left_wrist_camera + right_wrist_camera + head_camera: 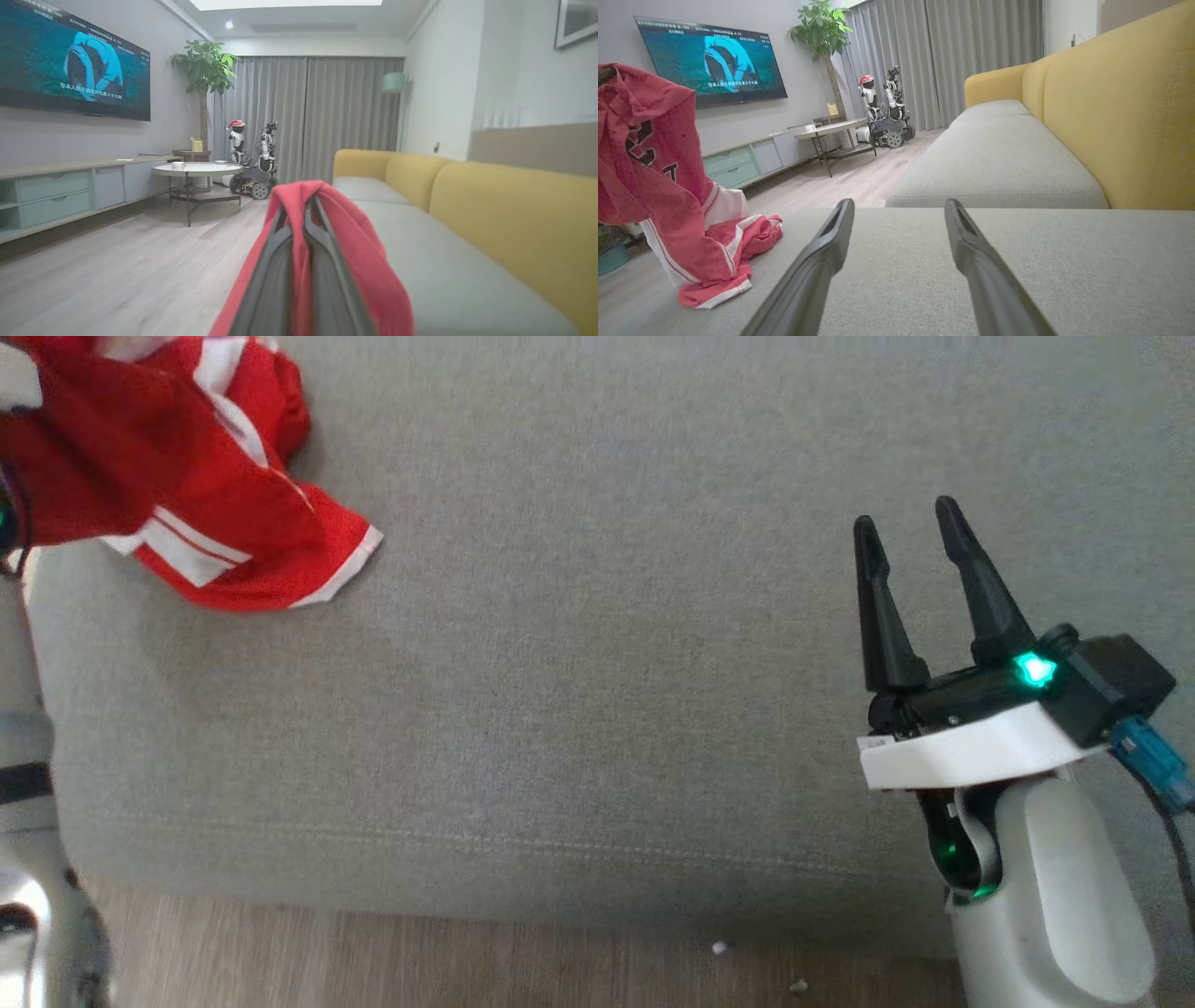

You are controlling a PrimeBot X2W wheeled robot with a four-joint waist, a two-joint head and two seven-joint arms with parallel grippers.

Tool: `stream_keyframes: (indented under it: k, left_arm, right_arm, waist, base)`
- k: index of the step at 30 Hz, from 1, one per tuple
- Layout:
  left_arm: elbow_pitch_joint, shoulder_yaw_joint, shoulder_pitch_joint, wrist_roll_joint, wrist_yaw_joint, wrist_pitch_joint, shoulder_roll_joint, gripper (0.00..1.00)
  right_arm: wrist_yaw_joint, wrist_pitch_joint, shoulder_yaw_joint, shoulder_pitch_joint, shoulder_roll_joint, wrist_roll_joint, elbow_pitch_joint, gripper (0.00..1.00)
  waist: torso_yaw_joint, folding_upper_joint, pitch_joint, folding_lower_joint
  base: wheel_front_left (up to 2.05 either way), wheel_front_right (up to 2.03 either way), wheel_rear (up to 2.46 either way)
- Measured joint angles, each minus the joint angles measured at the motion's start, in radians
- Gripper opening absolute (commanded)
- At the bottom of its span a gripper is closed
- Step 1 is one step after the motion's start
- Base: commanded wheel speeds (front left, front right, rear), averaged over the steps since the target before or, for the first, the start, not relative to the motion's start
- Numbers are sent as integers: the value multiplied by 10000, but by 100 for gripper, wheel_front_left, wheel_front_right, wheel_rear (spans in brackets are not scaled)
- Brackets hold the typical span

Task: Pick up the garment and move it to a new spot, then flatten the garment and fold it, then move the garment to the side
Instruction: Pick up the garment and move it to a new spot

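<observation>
The garment, judged soft and limp, is clamped at a bunched fold by the closed left jaws; the right jaws are spread wide, empty.

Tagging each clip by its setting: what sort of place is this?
Most likely a home living room: a yellow-backed sofa with grey cushions, a wall-mounted television and a round table near a potted plant.

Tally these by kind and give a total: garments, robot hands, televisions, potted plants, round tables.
Red garment: 1
Hands: 2 (left hand, right hand)
Television: 1
Potted plant: 1
Round table: 1
Total: 6
</observation>
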Motion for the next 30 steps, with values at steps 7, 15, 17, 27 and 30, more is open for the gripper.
stream_keyframes:
  k: [7,15,17,27,30]
  left_arm:
    - [-2274,-140,485,-1076,-90,1099,-410,0]
    - [-4673,-708,931,-1358,13,2711,-671,0]
    - [-5101,-947,1052,-1519,25,3099,-836,0]
    - [-6052,-2213,1203,-1946,203,4155,-1856,0]
    - [-6098,-2623,1157,-1950,201,4330,-2019,0]
  right_arm:
    - [0,-416,71,24,2,514,366,100]
    - [0,-792,176,-17,2,899,650,100]
    - [0,-865,150,-49,2,1020,709,100]
    - [0,-1162,142,-510,0,1446,892,100]
    - [0,-1175,165,-599,0,1586,890,100]
  waist:
    - [-458,0,-585,0]
    - [-1561,0,-875,0]
    - [-1884,0,-909,0]
    - [-3580,0,-916,0]
    - [-4090,0,-870,0]
  base:
    - [0,0,0]
    - [0,0,0]
    - [0,0,0]
    - [0,0,0]
    - [0,0,0]
